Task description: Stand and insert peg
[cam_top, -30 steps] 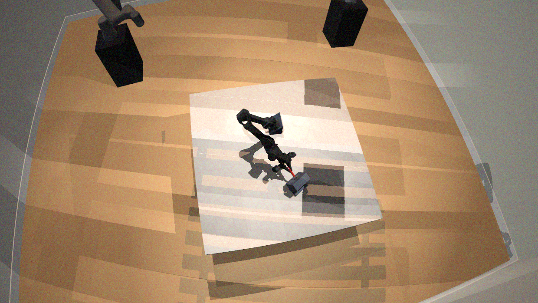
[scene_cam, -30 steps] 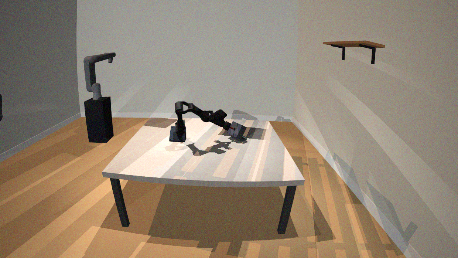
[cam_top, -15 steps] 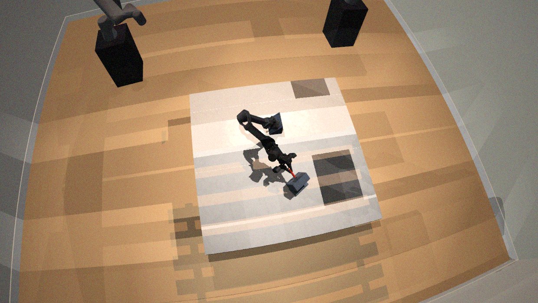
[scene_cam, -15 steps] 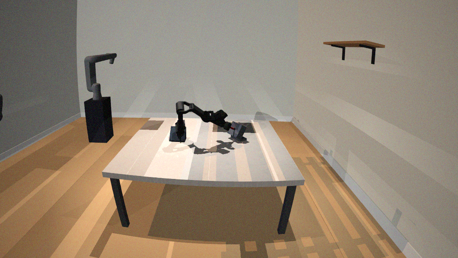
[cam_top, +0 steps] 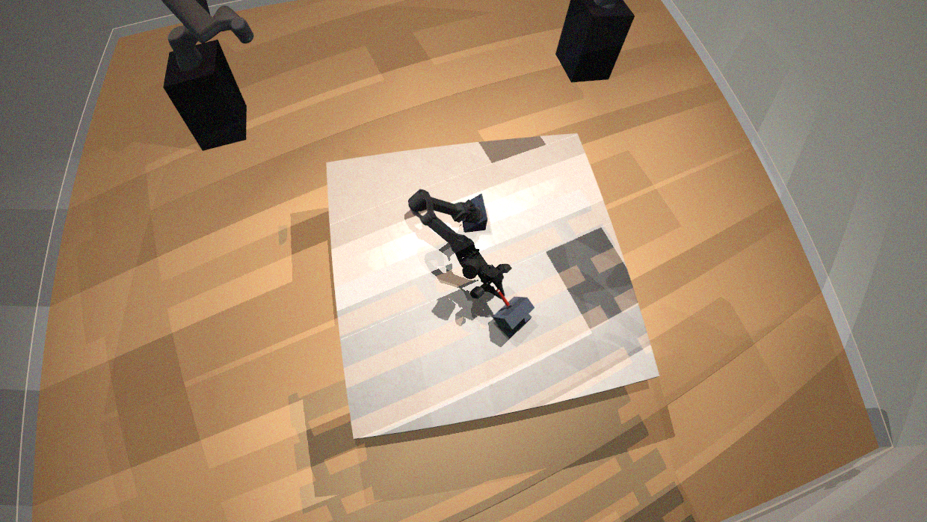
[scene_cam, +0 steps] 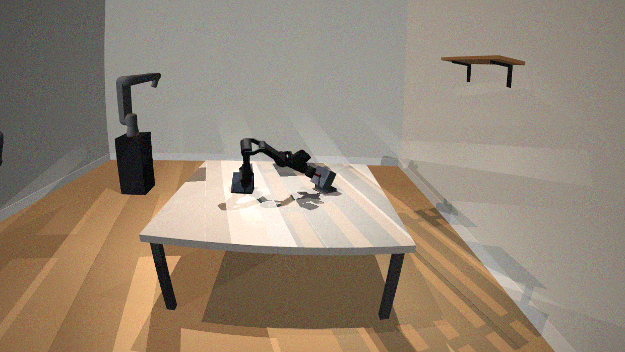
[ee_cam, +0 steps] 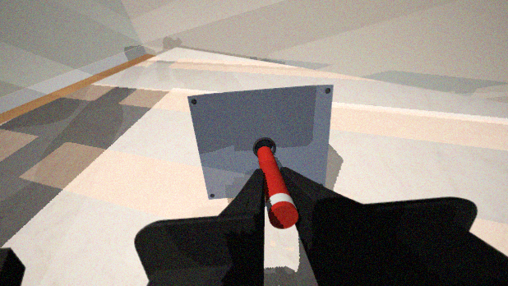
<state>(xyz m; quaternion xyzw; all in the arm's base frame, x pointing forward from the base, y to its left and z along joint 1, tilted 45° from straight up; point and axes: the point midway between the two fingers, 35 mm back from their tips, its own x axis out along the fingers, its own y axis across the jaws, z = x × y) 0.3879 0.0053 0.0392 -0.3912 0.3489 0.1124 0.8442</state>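
Note:
A red peg (ee_cam: 272,172) (cam_top: 505,301) (scene_cam: 317,175) is held between my gripper's fingers. Its white-banded end points back toward the wrist camera, and its plain end is at the mouth of the hole in the sloped panel (ee_cam: 251,115) (cam_top: 514,312) (scene_cam: 325,177). The hole's dark rim (ee_cam: 258,142) shows around the peg's far end; how deep the tip sits is hidden. My gripper (ee_cam: 270,173) is shut on the peg, a short way in front of the panel's face.
The panel stands on the pale table (cam_top: 401,389) (scene_cam: 270,231), with dark screw heads at its face's corners. The arm's base (cam_top: 475,214) (scene_cam: 242,182) is at the other end of the arm. Black pedestals (cam_top: 207,97) (cam_top: 593,45) stand on the floor beyond the table.

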